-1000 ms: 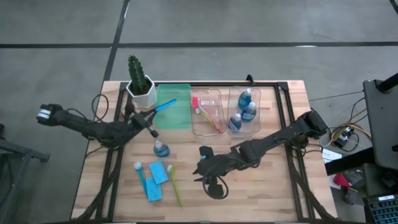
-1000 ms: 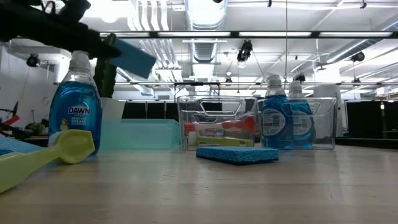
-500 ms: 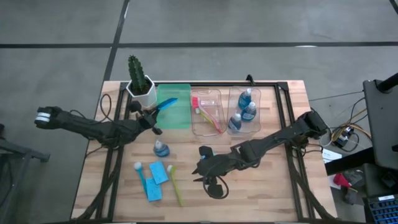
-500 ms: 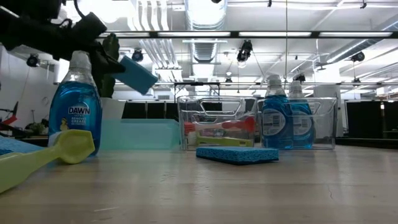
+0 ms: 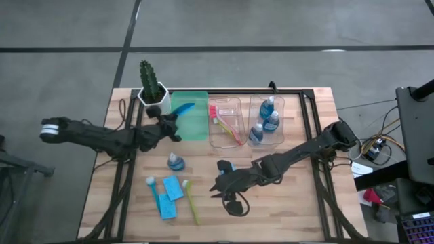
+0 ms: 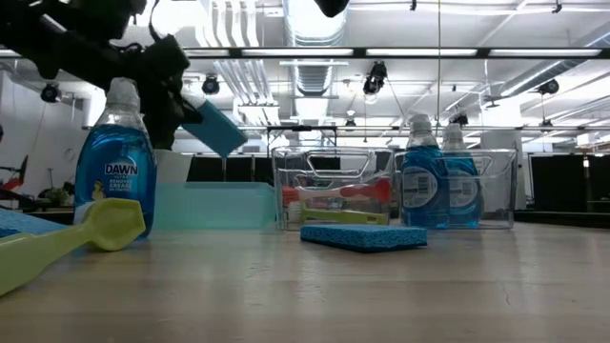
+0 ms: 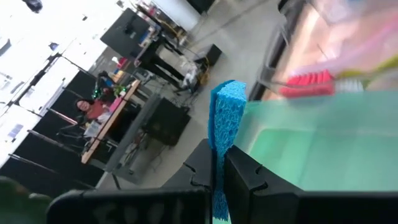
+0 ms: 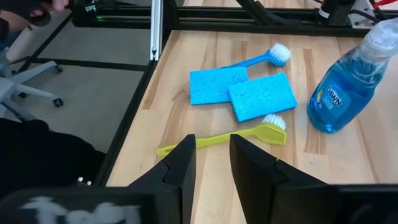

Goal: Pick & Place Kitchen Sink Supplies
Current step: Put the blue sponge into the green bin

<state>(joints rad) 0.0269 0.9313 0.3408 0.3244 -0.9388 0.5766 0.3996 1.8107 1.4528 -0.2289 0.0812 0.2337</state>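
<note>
My left gripper [image 5: 169, 126] is shut on a blue sponge [image 5: 182, 108] and hovers over the left part of the green bin [image 5: 194, 125]. The low view shows that sponge [image 6: 215, 129] slanting above the bin [image 6: 214, 205]. My right gripper [image 5: 218, 184] stands open near the table's middle, beside another blue sponge [image 5: 226, 166] lying flat. A blue-liquid bottle [image 5: 175, 161] stands upright on the table. Two blue sponges [image 8: 217, 85] [image 8: 260, 96], a blue brush [image 8: 258, 58] and a yellow-green brush [image 8: 224, 140] lie near the table's near left. My left gripper pinches the blue sponge between its two fingers [image 7: 239, 175] by one end [image 7: 219, 163], on its broad faces. The fingers come from the table's left, roughly level. The sponge is lifted clear, and its free end [image 7: 227, 93] sticks out past the fingertips over the green bin.
A cactus in a white pot [image 5: 153, 90] stands just left of the green bin. One clear bin [image 5: 227, 123] holds pink and yellow brushes, another [image 5: 266, 120] holds blue bottles. A black frame rail [image 5: 308, 112] runs along the table's right side.
My left gripper has moved toward the table's far edge and a little right, keeping the blue sponge over the green bin. The sponge has tipped from near level to slanting downward at its free end.
</note>
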